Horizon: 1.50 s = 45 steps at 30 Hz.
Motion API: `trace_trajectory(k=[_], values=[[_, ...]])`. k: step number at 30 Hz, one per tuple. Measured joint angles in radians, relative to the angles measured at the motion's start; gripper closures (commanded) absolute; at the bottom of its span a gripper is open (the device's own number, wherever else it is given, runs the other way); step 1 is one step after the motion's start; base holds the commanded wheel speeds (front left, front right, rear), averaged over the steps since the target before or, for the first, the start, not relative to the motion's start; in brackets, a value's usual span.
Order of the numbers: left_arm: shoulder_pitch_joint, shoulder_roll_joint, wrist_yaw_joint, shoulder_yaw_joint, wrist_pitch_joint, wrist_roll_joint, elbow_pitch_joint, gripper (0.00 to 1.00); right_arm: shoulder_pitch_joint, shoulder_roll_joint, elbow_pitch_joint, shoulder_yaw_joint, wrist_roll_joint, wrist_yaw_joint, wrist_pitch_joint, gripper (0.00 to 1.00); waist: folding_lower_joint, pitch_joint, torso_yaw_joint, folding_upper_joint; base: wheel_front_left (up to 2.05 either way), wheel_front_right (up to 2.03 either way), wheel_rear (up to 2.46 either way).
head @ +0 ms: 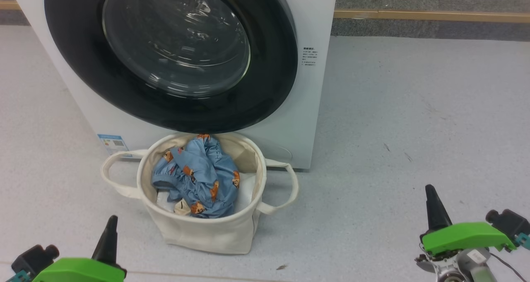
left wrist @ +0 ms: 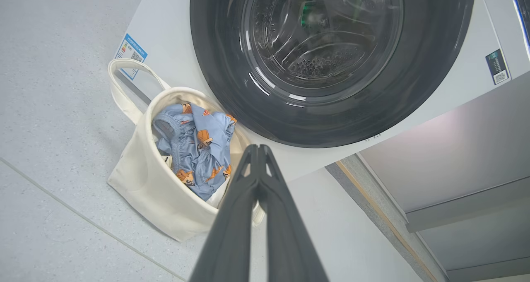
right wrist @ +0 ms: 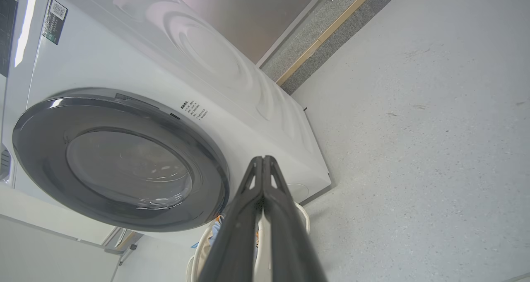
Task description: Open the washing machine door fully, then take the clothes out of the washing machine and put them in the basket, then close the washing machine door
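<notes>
- Head view: the washing machine door [head: 74, 66] lies against the front of the washing machine [head: 308, 108], its black rim looking flush all round. The clothes [head: 198, 174] are heaped in the basket [head: 207, 232], which stands on the floor just in front of the washer, under the door's lower edge. The left hand [head: 111, 222] and the right hand [head: 430, 191] are both low and well apart from the machine, each with its fingers pressed together on nothing. By my reading only the closing step is left to confirm, so the thing to do well is checking the latch rather than pushing again.
- Left wrist view: the left hand [left wrist: 257, 149] points between the basket's rim and the door's bottom, closed and empty. Through the glass, the part of the steel drum that shows holds no fabric, which suggests the unloading is complete. If a firming press is needed, it should land on the black rim, not the bulging glass, and clear of the basket's loop handle [left wrist: 124, 83].
- Right wrist view: the right hand [right wrist: 263, 160] is shut and empty too, aimed past the washer's lower corner. From this slant the door sits close against the white front with no gap I can see, though whether the catch has clicked cannot be told. A press at the rim's side away from the hinge would settle it.
</notes>
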Motion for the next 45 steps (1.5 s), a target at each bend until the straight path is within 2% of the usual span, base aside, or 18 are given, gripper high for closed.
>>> trace_trajectory(k=[45], values=[[0.037,-0.147,0.0,0.142,0.126,-0.306,-0.104,1.0,0.052,0.002,-0.1,-0.049,0.482,0.0,0.128,1.0,0.0,0.013,0.045,0.0,0.0,0.0,0.0]])
